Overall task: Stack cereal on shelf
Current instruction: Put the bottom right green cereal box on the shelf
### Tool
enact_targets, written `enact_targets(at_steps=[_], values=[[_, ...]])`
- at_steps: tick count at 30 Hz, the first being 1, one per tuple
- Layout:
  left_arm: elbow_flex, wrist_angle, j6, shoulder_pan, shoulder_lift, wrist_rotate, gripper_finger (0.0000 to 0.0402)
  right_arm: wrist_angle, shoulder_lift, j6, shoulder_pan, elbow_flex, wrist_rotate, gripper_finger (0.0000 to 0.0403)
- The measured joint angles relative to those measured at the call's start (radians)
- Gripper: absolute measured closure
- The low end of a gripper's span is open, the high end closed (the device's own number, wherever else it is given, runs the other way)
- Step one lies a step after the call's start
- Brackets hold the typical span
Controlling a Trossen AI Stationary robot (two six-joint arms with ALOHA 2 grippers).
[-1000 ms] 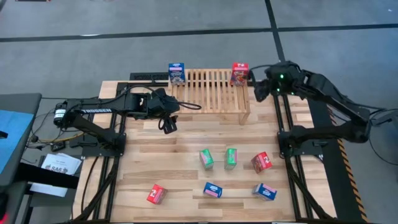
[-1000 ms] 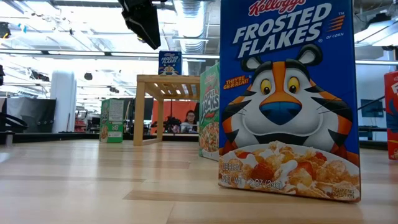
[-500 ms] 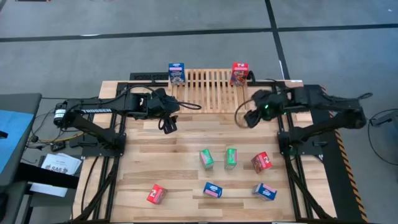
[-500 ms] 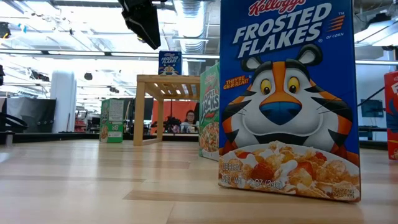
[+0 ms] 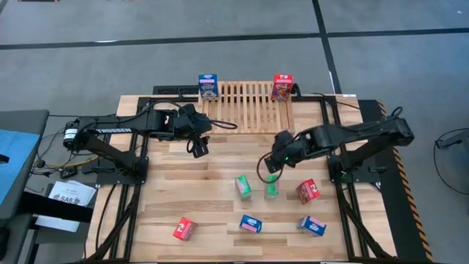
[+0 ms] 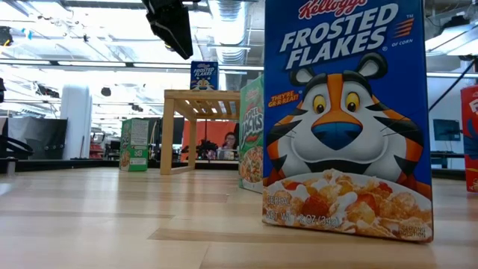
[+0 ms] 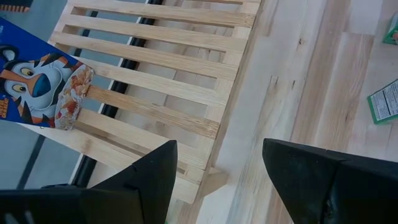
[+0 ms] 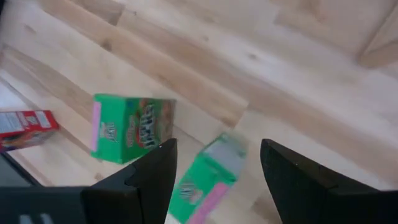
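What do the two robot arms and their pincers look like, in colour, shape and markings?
Both arms are black and jointed, built of tubular links. The left arm bears white lettering along one link and a silver-white band near its base; a black cable loops by its pincer. The right arm shows a small green light near its pincer. In the wrist views each pincer has two broad, dark fingers.
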Motion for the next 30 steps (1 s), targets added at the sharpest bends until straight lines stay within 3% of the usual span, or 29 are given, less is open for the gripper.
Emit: enact_targets(at_steps=[7,11,19,30], values=[[0.000,0.000,0.000,0.000,0.000,0.000,0.0175,0.041,0.029,0.014,0.048,0.000,0.011,0.0147],[0.000,0.000,0.000,0.000,0.000,0.000,0.0175,0.051,0.029,0.087,0.095,0.000,0.078,0.0147],[0.000,0.000,0.000,0.000,0.000,0.000,0.0175,-0.026,0.055,0.400,0.175,0.001,0.073,0.0147],[0.000,-0.001,0.000,0.000,0.000,0.000,0.0175,-0.027,0.108,0.463,0.228,0.000,0.074,0.0147]])
